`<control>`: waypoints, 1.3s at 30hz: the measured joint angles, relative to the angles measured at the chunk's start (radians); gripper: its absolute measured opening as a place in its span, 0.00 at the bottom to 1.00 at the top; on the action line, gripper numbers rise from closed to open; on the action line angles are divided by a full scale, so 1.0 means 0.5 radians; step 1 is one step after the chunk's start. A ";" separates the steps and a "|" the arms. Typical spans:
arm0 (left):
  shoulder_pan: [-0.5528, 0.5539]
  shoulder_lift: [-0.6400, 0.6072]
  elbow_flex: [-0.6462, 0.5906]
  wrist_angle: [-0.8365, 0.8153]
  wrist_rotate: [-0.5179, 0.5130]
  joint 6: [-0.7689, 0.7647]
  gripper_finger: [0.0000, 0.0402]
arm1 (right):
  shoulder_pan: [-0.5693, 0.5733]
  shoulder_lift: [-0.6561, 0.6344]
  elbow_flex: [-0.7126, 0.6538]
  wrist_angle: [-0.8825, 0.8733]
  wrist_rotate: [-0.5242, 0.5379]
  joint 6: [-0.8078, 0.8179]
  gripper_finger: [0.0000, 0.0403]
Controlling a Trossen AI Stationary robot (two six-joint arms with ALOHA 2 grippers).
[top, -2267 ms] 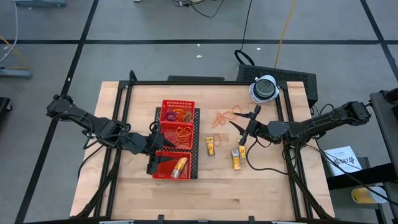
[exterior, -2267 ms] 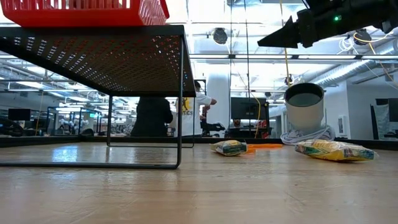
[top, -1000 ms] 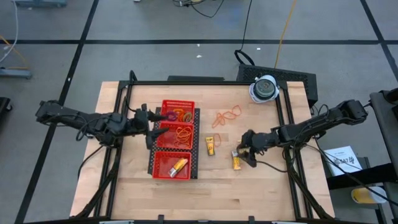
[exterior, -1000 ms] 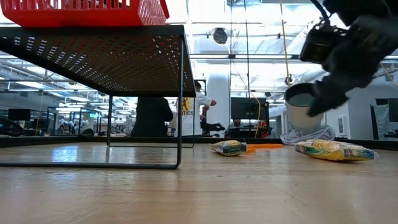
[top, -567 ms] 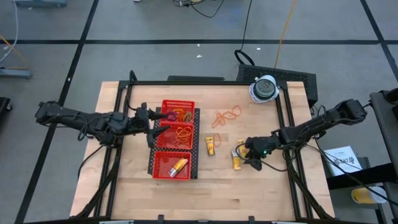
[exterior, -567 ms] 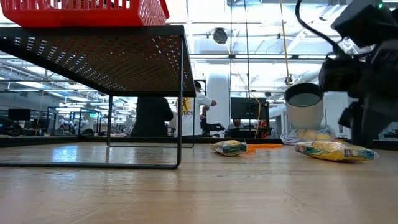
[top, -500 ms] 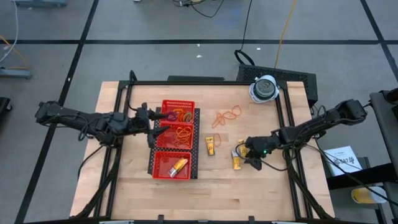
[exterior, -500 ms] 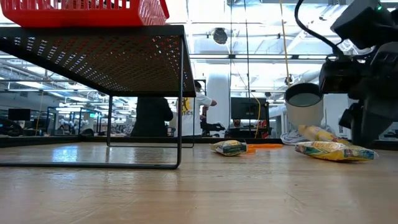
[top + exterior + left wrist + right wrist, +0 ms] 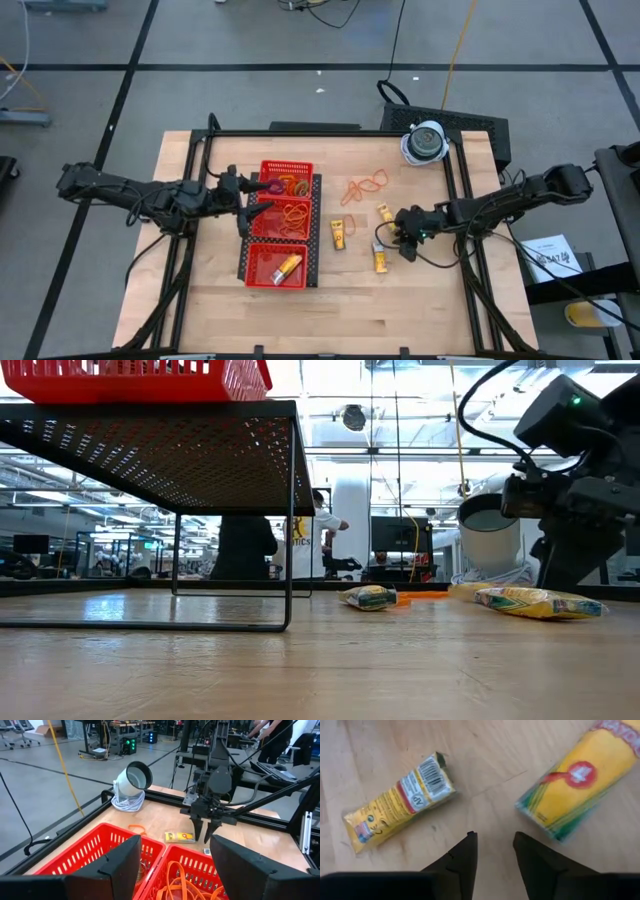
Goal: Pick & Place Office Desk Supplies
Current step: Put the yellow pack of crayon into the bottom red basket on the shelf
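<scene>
Three small yellow packets lie flat on the table: one (image 9: 339, 235) beside the red mesh tray (image 9: 262, 250), one (image 9: 383, 213) farther back and one (image 9: 380, 258) nearer. My right gripper (image 9: 493, 840) points steeply down between the last two packets (image 9: 400, 802) (image 9: 580, 775), open by a narrow gap, with bare wood between its tips. Loose orange rubber bands (image 9: 365, 187) lie behind them. My left gripper (image 9: 175, 870) hovers open over the tray, which holds coloured rings (image 9: 285, 185), orange bands (image 9: 295, 212) and a yellow packet (image 9: 287, 265).
A white-grey dome-shaped object (image 9: 425, 142) stands on a coil of cable at the far right corner. A black frame rail (image 9: 462, 200) runs along the table's right side, close behind my right arm. Bare wood lies along the near edge (image 9: 330, 320).
My right gripper has come down toward the table and tipped more steeply downward, ending between two packets. One yellow packet that lay close to the nearer one had one end lifted and now lies flat, farther toward the far edge.
</scene>
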 joint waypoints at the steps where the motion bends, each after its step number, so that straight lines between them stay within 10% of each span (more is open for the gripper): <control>1: 0.000 0.000 0.000 -0.001 0.000 0.000 0.62 | -0.015 0.000 0.000 -0.020 -0.001 -0.030 0.30; 16: 0.000 0.000 0.000 0.000 -0.001 0.012 0.62 | -0.152 -0.004 0.003 -0.332 0.075 0.138 0.24; 30: 0.000 0.000 0.002 -0.015 -0.002 0.014 0.62 | -0.147 0.001 -0.002 -0.067 0.165 0.029 0.63; 39: 0.000 0.000 0.002 -0.014 -0.002 0.016 0.62 | -0.149 0.086 -0.011 0.050 0.555 0.074 0.70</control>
